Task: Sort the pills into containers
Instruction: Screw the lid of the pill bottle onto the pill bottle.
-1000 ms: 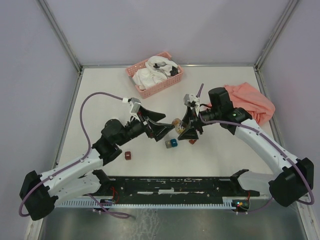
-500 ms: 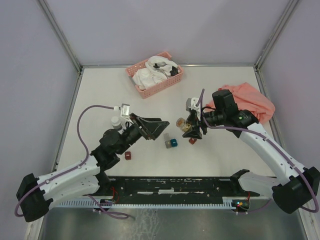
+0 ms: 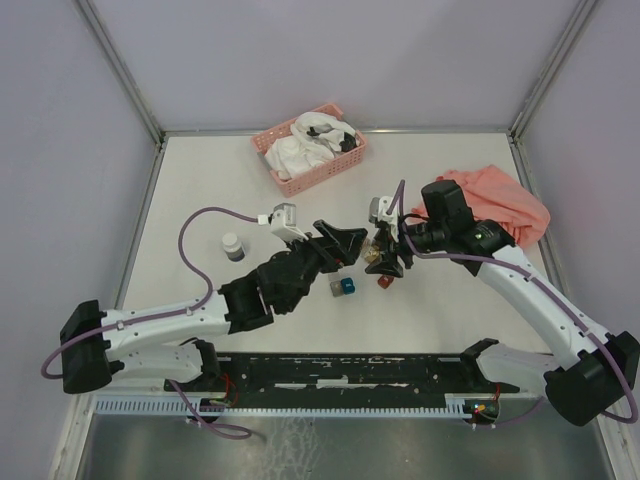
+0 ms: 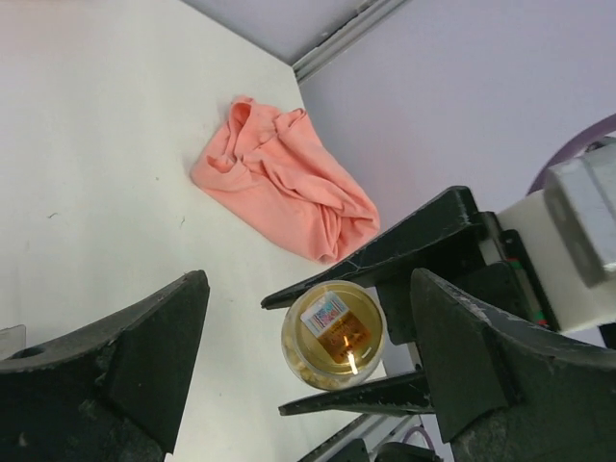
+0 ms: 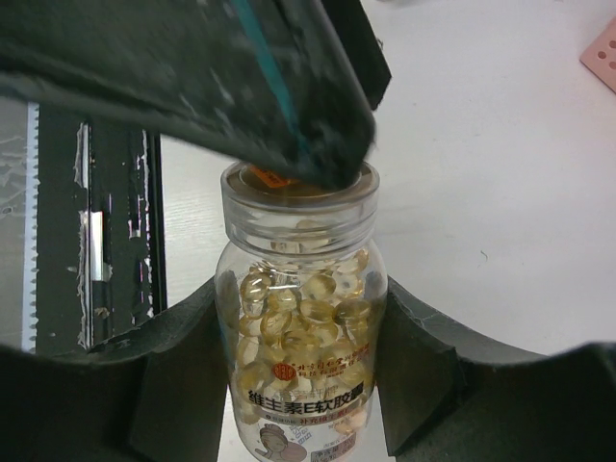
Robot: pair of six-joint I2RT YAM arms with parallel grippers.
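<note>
White tabletop [image 3: 200, 180]; clear jar [image 5: 298, 289] packed with amber pills [image 5: 308, 322], printed label [image 5: 303, 404], clamped in right claw [image 5: 303, 366]; left claw [image 4: 308, 298] spread wide around its top.

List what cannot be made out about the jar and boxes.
- Mouth of the jar: right wrist view, left fingers cover it; lid on or off unclear.
- Inside of the teal box: top view, too small.
- The jar's base: right wrist view, cut by the bottom edge.
</note>
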